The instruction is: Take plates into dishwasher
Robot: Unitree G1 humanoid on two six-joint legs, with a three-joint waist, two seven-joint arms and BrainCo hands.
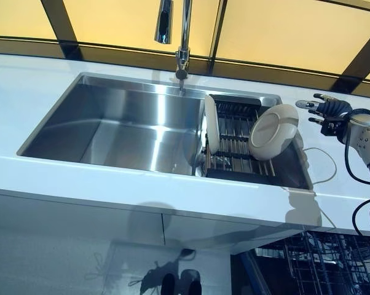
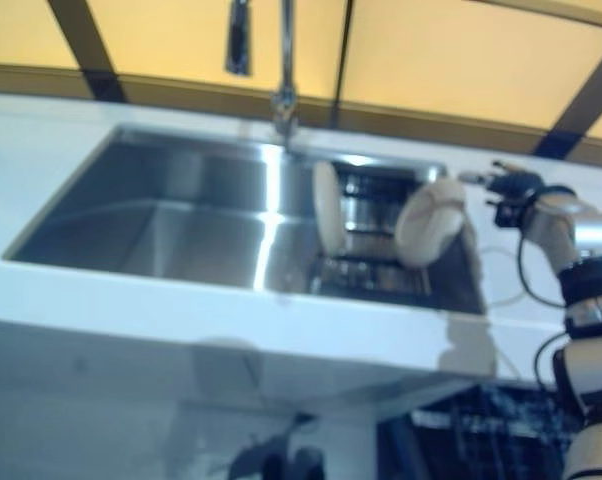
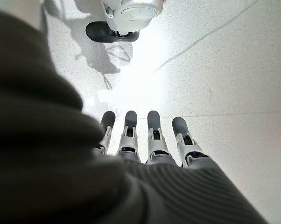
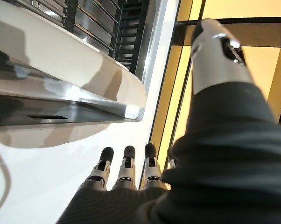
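Two white plates stand in a dark dish rack at the right end of the steel sink. One plate stands upright at the rack's left. The other plate leans at its right and also shows in the right wrist view. My right hand is open and empty, hovering over the counter just right of the leaning plate, apart from it. Its straight fingers show in the right wrist view. My left hand shows only in the left wrist view, open and empty, hanging over the floor.
A tall faucet rises behind the sink basin. The white counter surrounds the sink, and a thin cable lies on it at the right. The dishwasher's wire rack shows below the counter at the lower right.
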